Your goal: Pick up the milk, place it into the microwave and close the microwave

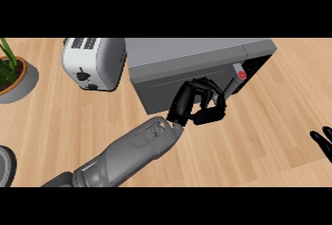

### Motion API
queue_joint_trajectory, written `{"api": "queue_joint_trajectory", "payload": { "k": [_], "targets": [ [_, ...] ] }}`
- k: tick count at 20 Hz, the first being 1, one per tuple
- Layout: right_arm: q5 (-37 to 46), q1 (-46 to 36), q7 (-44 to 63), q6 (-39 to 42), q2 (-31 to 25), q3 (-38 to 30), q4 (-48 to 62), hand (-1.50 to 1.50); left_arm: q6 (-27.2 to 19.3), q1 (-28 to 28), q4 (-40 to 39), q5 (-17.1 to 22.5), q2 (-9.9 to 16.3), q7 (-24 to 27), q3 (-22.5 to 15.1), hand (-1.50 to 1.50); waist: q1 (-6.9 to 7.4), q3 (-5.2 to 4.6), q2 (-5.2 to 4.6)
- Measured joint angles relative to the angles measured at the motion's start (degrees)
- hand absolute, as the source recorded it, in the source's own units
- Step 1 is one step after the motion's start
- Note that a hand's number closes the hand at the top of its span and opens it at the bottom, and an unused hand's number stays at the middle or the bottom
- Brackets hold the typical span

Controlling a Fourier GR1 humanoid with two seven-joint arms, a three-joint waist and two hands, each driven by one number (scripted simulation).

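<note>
The grey microwave (pixel 194 52) stands at the back middle of the wooden counter. Its door (pixel 159 90) is swung nearly against the front, leaving a dark gap at the right end. In that gap shows a small white and red piece, apparently the milk (pixel 241 74), inside the microwave. My left hand (pixel 194 103) reaches in from the lower left and lies against the door's right part, fingers bent and holding nothing. My right hand (pixel 322 141) rests open at the right edge, fingers up.
A white toaster (pixel 94 63) stands just left of the microwave. A potted plant (pixel 16 77) sits at the far left edge. A dark round object (pixel 4 167) shows at the lower left edge. Bare wood (pixel 272 123) lies right of the microwave.
</note>
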State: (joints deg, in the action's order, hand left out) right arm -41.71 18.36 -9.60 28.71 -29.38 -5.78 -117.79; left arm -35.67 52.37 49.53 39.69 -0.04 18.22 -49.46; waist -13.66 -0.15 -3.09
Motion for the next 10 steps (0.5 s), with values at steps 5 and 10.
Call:
{"api": "queue_joint_trajectory", "payload": {
  "k": [5,10],
  "targets": [
    [-1.5,-0.9,0.6,-0.3,-0.7,-0.9,-0.4,-1.50,1.0,-0.1,0.0,3.2,0.0,2.1,0.3,1.50,-0.07,0.04,-0.13],
    [-3.2,-1.7,1.1,-0.5,-1.2,-1.5,-0.7,-1.50,0.7,-0.2,0.4,6.1,0.0,3.5,0.7,1.50,-0.32,0.09,-0.27]
  ]
}}
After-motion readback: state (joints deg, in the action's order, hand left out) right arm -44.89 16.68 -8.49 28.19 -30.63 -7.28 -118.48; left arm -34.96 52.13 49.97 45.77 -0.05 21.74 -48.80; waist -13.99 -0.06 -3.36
